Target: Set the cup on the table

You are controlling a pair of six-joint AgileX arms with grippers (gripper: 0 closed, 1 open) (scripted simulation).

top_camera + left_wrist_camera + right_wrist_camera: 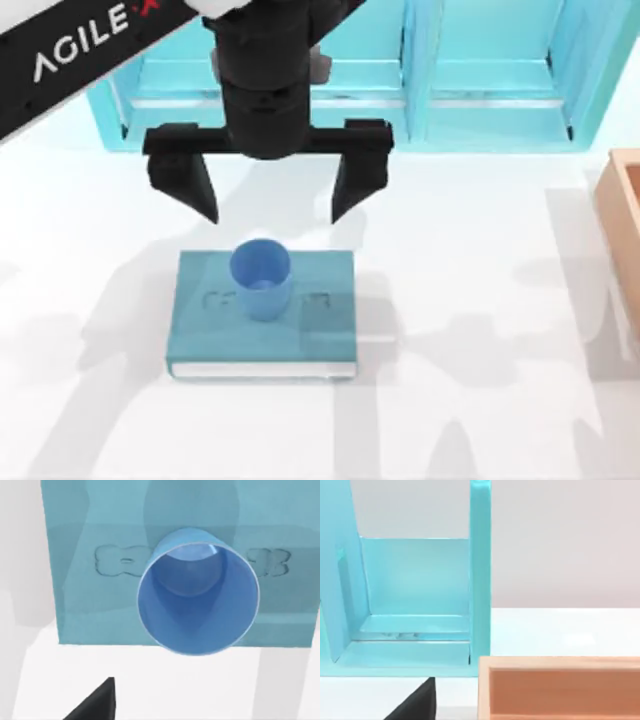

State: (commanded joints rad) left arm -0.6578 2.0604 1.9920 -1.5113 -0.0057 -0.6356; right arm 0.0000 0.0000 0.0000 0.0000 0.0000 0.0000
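White table (480, 420) spreads across the whole scene, plain and flat, and nothing stands on its near part in the top view. Farther in, a little left of centre, a teal book (320, 335) lies flat, its pale page edge facing me. On the book's cover stands the cup (261, 280), small, blue, handleless, upright with its mouth open to the camera. It sits near the middle of the book's cover, so it is on the book and not yet on the table. From the left wrist view I look straight down into the cup (198, 597), empty, with the book (90, 600) under it and table (150, 685) showing past the book's edge.

Just beyond the cup hangs my left gripper (274, 205), its two black fingers spread wide, one to either side of the cup's line and above it, touching nothing. I judge this to be the approach: the grasp has not begun. The next move calls for lowering until the fingers straddle the cup wall, closing gently, lifting it off the book, then carrying it sideways onto bare table.

At the far edge stands a light-blue shelf (480, 90). A wooden box (622, 215) sits at the right edge. My right arm is parked near that box (560, 690) and shelf (415, 595), and I cannot tell its gripper's state.
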